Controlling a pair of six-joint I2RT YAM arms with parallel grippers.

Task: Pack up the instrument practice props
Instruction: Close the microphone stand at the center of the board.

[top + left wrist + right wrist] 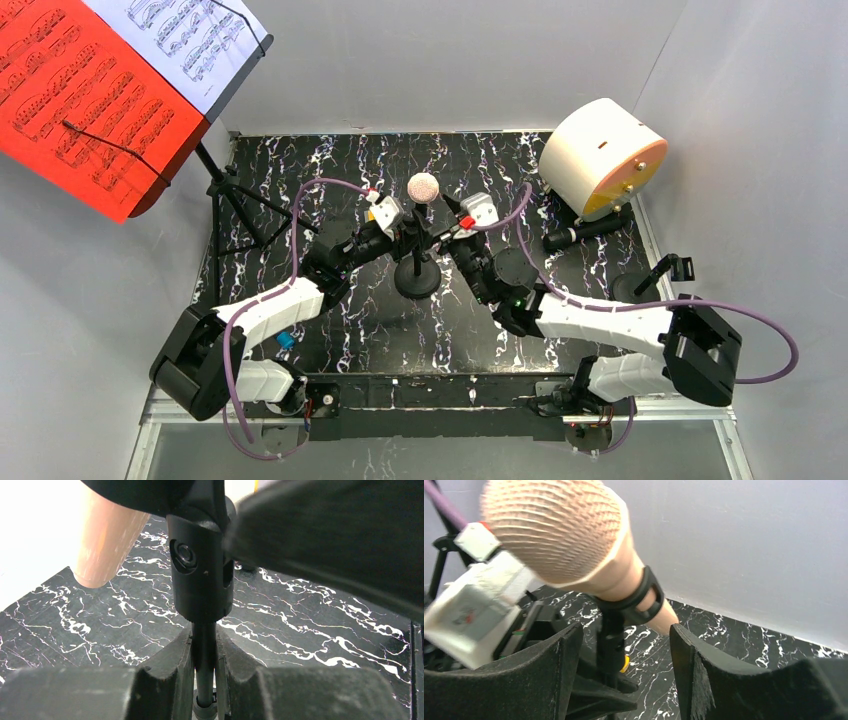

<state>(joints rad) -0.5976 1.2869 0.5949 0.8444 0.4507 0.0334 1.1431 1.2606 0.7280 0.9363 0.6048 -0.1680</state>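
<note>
Left hand: the left gripper [400, 226] was clenched on the thin pole [204, 652] just under the clip [200, 575].
Right hand: the right gripper [624, 645] stood released, its jaws apart on either side of the clip and gripping nothing.
Task's thing: the beige-headed microphone [423, 187] sat tilted in its clip, mid-table, on its round base [417, 281].
Others: the black microphone [585, 232] lay far right beside the white cylinder [600, 155]; the music rack [235, 200], far left, carried the red sheet [85, 100] and the white sheet [190, 40].
Risk: I judged that a pull on the microphone could tip the stand if the left grip slipped; closing on the clip instead would drag everything along.
Left wrist only: fingers pinched on the pole.
Right wrist only: the gap between the jaws.
Top only: the whole table [330, 160].
</note>
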